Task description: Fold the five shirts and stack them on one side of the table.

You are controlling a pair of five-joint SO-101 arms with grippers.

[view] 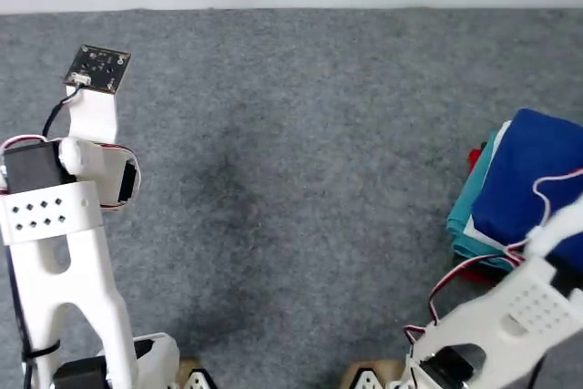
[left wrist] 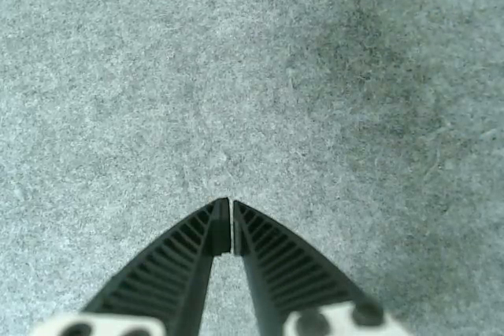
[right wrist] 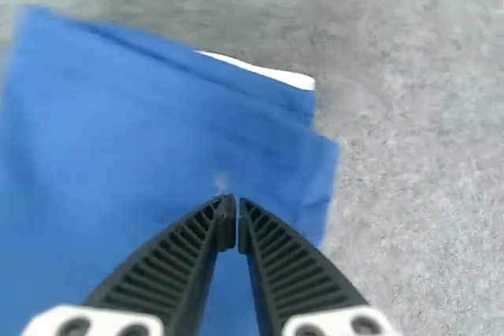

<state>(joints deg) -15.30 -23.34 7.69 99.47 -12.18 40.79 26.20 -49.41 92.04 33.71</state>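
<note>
Over the blue shirt [right wrist: 118, 155] my right fingers [right wrist: 226, 222] sit closed, empty; my left fingers [left wrist: 223, 226] sit closed over the worktop [left wrist: 236, 76].

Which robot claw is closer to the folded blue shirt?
Right. The right gripper is over the folded blue shirt; the left gripper is over bare grey table, far off.

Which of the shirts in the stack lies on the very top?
The dark blue shirt. It covers the others; of the teal shirt and the red shirt only edges stick out beneath it.
</note>
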